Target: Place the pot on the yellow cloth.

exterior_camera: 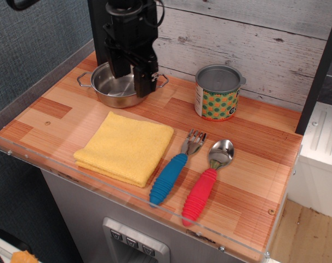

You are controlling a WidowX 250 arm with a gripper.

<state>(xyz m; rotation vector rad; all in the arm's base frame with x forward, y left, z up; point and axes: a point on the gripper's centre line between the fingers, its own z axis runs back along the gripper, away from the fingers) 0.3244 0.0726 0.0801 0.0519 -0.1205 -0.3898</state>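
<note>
The fingers (131,78) hang spread and empty right over the pot (118,87), one inside the bowl, one at its near-right rim. The yellow cloth (125,147) lies nearer on the bench (253,164).

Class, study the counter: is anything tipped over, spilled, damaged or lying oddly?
Nothing stands out. The pot and can stand upright, the yellow cloth lies folded flat, and the fork and spoon lie side by side.
</note>
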